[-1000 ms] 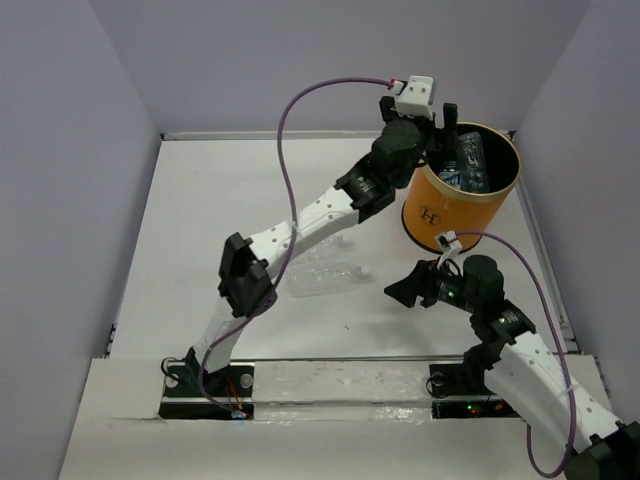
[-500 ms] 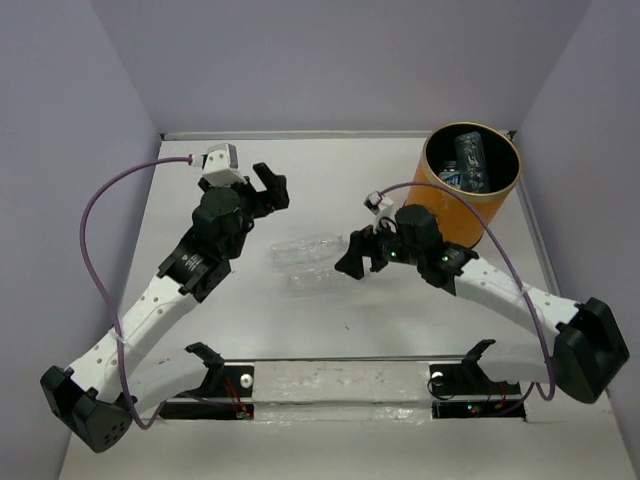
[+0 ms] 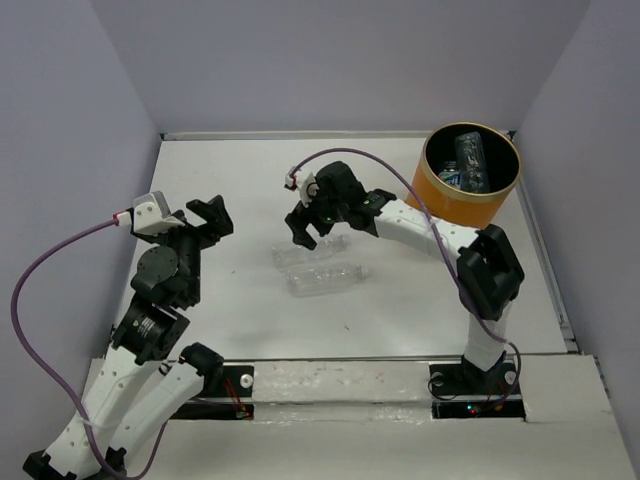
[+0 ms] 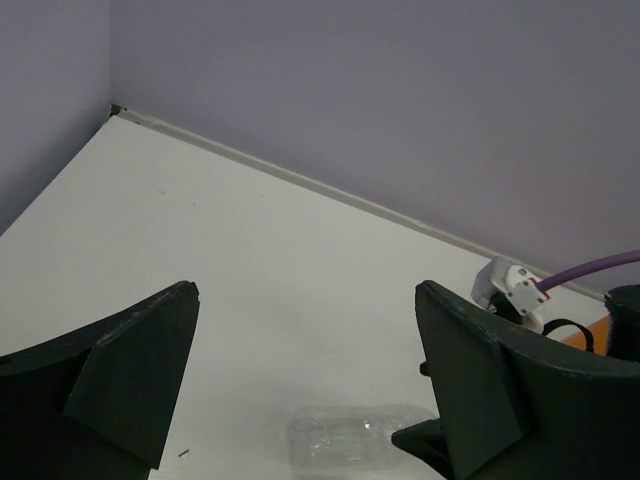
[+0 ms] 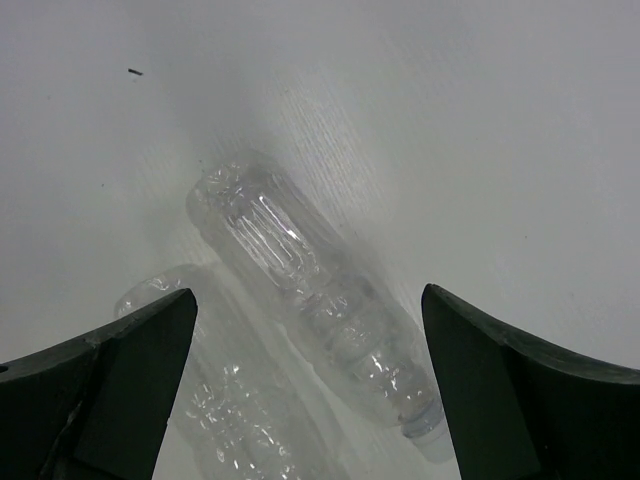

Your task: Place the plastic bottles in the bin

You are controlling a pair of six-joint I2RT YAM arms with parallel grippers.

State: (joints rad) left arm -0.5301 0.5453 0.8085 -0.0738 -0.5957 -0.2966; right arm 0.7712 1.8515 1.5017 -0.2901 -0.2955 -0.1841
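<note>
Two clear plastic bottles lie side by side mid-table, the far one [image 3: 303, 254] and the near one [image 3: 327, 279]. My right gripper [image 3: 310, 233] is open and hovers right above the far bottle. In the right wrist view it [image 5: 308, 292] straddles that bottle [image 5: 310, 300], with the other bottle [image 5: 225, 415] at lower left. My left gripper [image 3: 201, 217] is open and empty, to the left of the bottles; its view [image 4: 305, 290] shows one bottle [image 4: 350, 440] ahead. The orange bin [image 3: 452, 205] stands at the far right and holds several bottles [image 3: 470, 160].
Grey walls enclose the table on three sides. The right arm's purple cable [image 3: 400, 185] arcs between its wrist and the bin. The left arm's cable [image 3: 40, 270] loops out to the left.
My left gripper has swung from the bin back to the left side of the table. My right gripper has moved left from beside the bin to above the two lying bottles.
</note>
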